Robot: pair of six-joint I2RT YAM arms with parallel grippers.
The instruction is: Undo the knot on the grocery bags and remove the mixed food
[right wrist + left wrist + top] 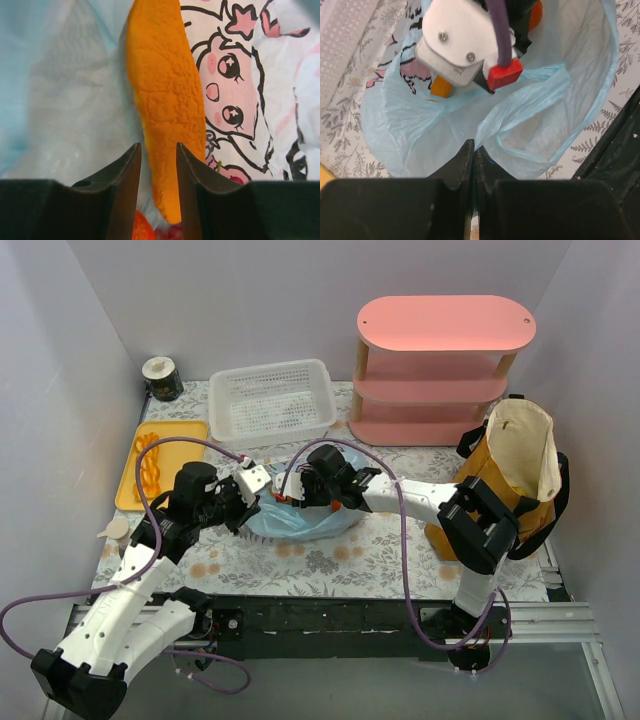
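Unpacking under way: mid-frame from above, the knot-free blue bag [300, 522] gapes, its rim pinched in the fully closed left gripper [473, 147]. Inside, the right gripper [158, 149], jaws narrowly parted and empty, hovers over a pastry [160, 100] running top to bottom, tapered end lowest, beside the bag's cartoon print. Next, probably: widen, straddle, close.

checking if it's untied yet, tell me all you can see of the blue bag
The bag is thin, translucent pale blue plastic, crumpled, lying on the table with its mouth open, no knot visible. The left gripper is shut on a fold of its rim; the right gripper, part open, reaches inside. A pastry piece lies inside, and a cartoon is printed on the plastic.
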